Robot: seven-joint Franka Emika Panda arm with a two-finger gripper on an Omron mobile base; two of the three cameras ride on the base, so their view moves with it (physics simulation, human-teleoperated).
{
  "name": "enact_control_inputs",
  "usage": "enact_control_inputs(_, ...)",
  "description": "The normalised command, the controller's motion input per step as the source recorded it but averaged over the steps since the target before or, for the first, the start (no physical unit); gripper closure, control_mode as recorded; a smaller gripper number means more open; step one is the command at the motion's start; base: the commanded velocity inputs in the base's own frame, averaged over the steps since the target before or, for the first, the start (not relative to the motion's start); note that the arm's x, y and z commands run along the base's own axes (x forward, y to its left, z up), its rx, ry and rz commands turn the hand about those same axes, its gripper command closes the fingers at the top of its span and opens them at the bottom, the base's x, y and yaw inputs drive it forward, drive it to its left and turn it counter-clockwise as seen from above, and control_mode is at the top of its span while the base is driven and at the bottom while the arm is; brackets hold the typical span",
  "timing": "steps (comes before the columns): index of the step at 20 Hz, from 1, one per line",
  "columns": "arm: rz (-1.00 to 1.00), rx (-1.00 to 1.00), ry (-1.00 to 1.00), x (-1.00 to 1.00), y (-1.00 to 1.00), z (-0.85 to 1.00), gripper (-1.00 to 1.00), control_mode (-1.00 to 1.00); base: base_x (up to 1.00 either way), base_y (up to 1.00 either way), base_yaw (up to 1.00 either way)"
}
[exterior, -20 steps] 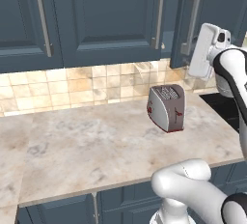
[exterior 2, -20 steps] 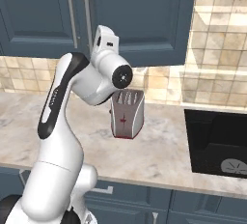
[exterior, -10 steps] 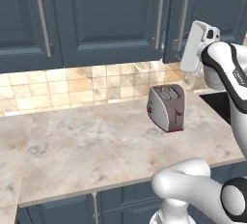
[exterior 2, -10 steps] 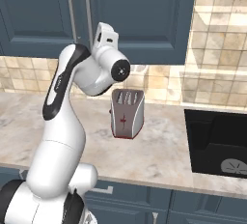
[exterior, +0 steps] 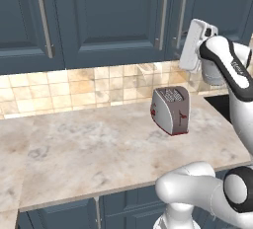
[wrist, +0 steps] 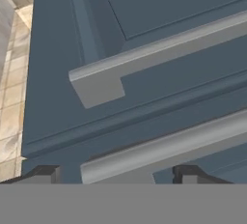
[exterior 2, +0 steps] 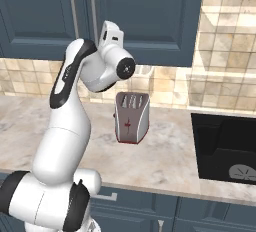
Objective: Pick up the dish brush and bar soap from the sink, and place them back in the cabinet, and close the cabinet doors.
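Arm raised high, hand close against the cabinet doors (exterior: pixel 123 20), which stand shut above the counter (exterior: pixel 99 149). In the hand view the gripper (wrist: pixel 116 172) faces two silver bar handles (wrist: pixel 159 49) running side by side across the door panels, the nearer bar lying between the two finger tips. Jaws stand wide apart and hold nothing; no contact with the bar is evident. The sink (exterior 2: pixel 225 146) sits at the right end of the counter, its round grey drain (exterior 2: pixel 242 172) visible in the right base view; what shows of the basin holds neither dish brush nor bar soap, though much of it is cut off by the picture's edge. Red-and-silver toaster (exterior: pixel 170 109) stands on the counter below the hand, well apart from it. Judgement: the step in hand looks like pushing the cabinet door closed. Risks: the two handles sit near each other, so one tip could jam between them; a shallow touch could slip off when pushing; the elbow is folded tight, so a door swinging out may strike the arm.
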Motion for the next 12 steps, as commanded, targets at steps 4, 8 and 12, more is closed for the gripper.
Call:
enact_control_inputs(4,0.0,0.0,0.0,0.18,0.03,0.0,-1.0,-1.0,0.0,0.0,0.0)
enact_control_inputs(8,0.0,0.0,0.0,0.18,0.04,0.0,-1.0,-1.0,0.0,0.0,0.0)
enact_control_inputs(12,0.0,0.0,0.0,0.04,0.03,0.0,-1.0,-1.0,0.0,0.0,0.0)
